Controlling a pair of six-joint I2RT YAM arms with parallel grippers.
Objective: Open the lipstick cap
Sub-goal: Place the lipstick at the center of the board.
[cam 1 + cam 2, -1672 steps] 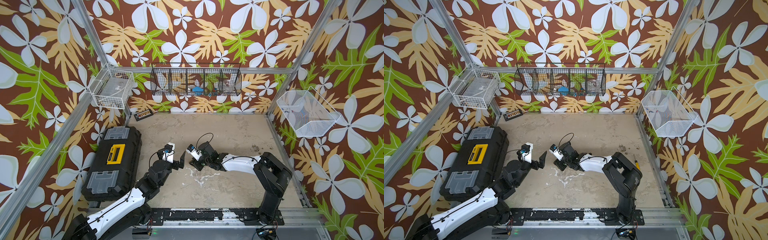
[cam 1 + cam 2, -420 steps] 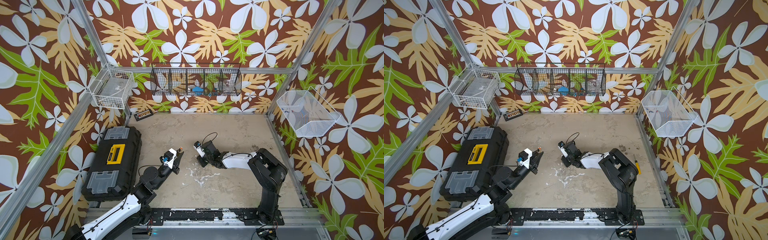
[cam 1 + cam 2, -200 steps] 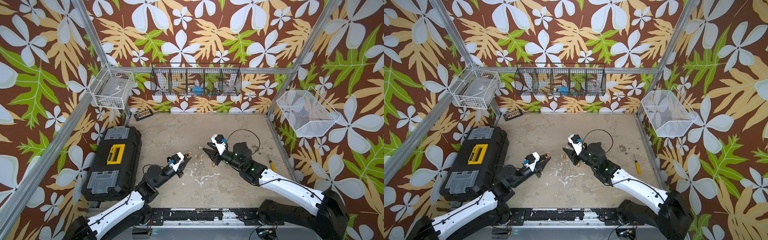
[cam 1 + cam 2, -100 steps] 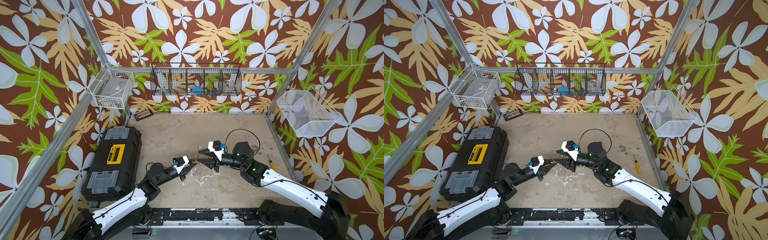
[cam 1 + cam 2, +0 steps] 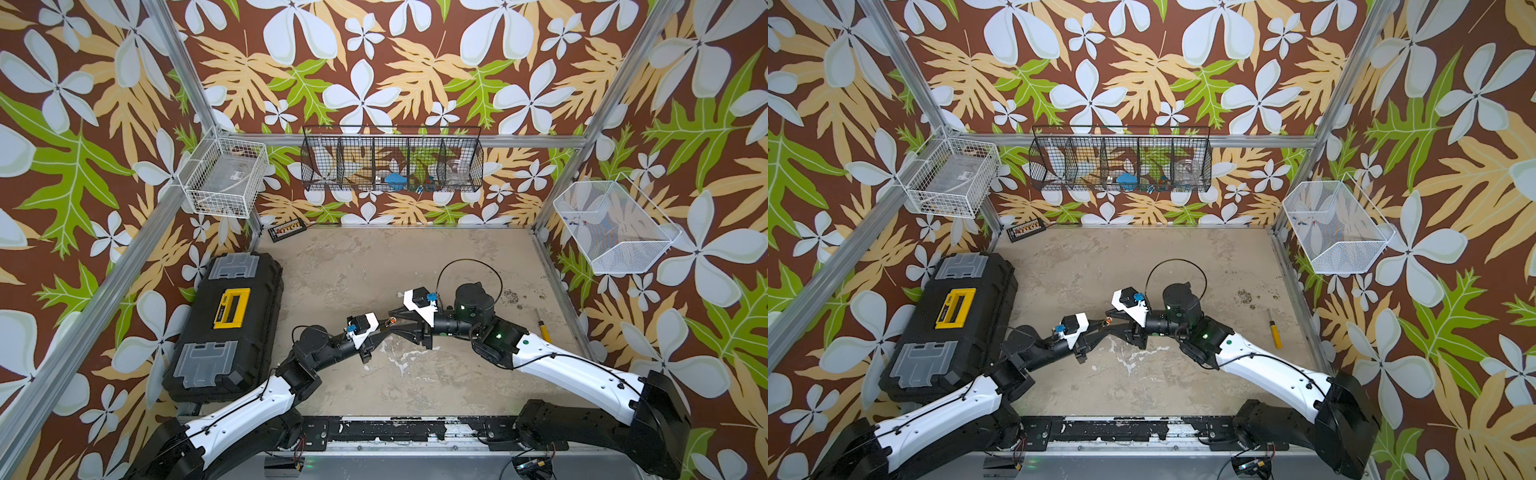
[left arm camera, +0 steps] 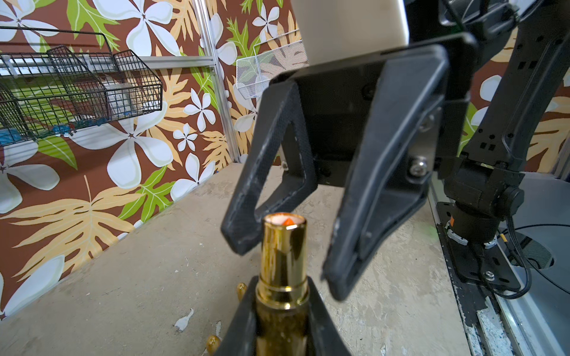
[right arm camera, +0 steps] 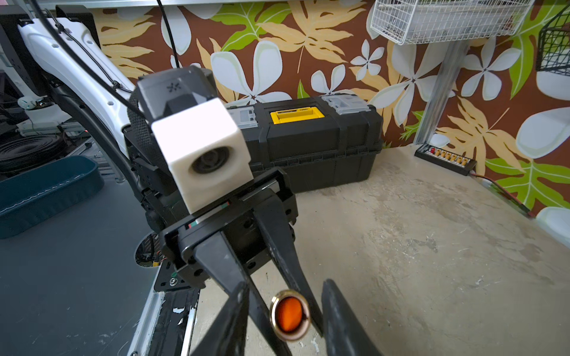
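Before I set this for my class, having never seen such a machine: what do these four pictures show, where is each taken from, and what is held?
It is a robot with two arms at a table, each ending in a two-fingered gripper. Two pictures look down from overhead, nearly the same view; the other two come from a camera on each wrist. The left gripper is shut on a gold lipstick, held above the table; orange shows at its tip. The right gripper faces it, open, a finger on either side of the tip, not gripping. On the table lie a black toolbox and a yellow tool. Wire baskets hang on the walls.
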